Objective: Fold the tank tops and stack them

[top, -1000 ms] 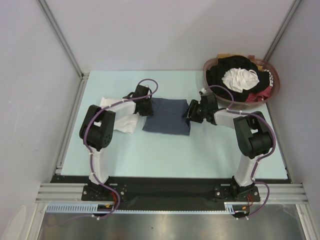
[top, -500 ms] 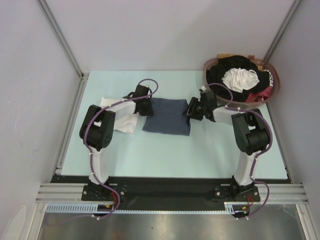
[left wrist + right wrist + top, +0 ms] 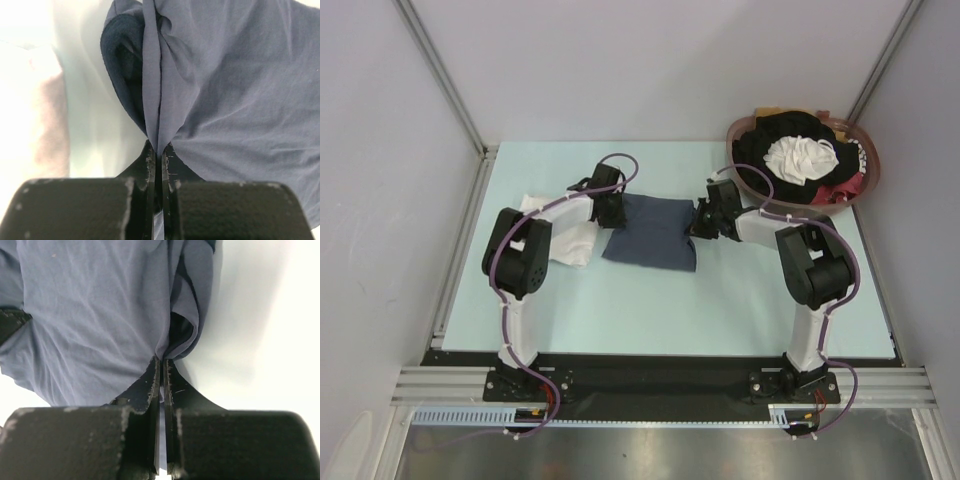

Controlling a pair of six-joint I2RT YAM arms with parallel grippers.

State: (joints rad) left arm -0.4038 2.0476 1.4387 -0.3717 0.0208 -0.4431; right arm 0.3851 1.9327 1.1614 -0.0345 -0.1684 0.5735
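Note:
A slate grey-blue tank top [image 3: 653, 233] lies folded in the middle of the pale table. My left gripper [image 3: 614, 212] is shut on its left edge; in the left wrist view the cloth [image 3: 225, 80] bunches into a ridge that runs into my gripper [image 3: 159, 147]. My right gripper [image 3: 701, 222] is shut on its right edge; in the right wrist view a fold of the same cloth [image 3: 100, 315] is pinched at my gripper [image 3: 161, 361]. A white tank top [image 3: 565, 238] lies to the left, partly under the left arm.
A brown basket [image 3: 867, 187] stands at the back right, holding a jumble of black, white and red clothes [image 3: 800, 157]. Grey walls close the table on the left, back and right. The arm bases sit at the near edge.
The right gripper has moved left onto the grey-blue top's right edge and shut on it. The top has shifted slightly left. The left gripper has stayed shut on its left edge.

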